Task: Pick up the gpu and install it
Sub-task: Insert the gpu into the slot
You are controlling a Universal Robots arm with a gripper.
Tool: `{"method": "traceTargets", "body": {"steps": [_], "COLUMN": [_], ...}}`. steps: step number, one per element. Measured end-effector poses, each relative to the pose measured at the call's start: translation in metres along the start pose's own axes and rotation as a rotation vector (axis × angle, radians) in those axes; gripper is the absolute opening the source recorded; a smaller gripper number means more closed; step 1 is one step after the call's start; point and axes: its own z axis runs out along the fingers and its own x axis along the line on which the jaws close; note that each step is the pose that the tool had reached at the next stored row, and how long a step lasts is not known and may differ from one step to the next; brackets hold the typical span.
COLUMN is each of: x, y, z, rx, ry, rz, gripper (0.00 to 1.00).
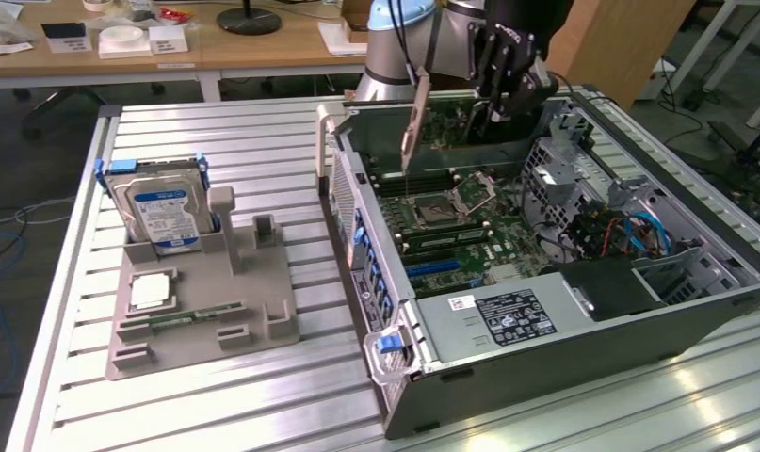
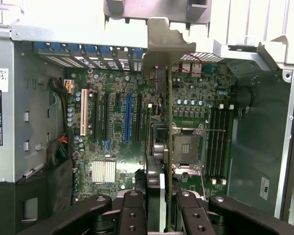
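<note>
Exterior view: gpu (image 1: 461, 121) apparently edge-down, bracket toward case rear (image 1: 342, 141).

The black tool (image 1: 503, 99) grips the thin green gpu (image 1: 470, 118) above the open grey metal computer case (image 1: 681, 325), at twelve o'clock.

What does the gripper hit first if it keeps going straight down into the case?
Likely the motherboard: the gripper, shut on the gpu, points at it, so the card's lower edge would land near the expansion slots. Exact slot unclear.
</note>
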Motion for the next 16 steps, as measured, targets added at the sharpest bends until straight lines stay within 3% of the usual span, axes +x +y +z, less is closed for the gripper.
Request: {"method": "traceTargets", "body": {"steps": [6, 16], "x": [0.0002, 0.0003], "y": [0.0002, 0.0003], "z": [0.0064, 0.0067], "rx": [0.0002, 0.0002], "ry": [0.0001, 0.0002], "rz": [0.005, 0.005], "gripper": [0.28, 0.28]}}
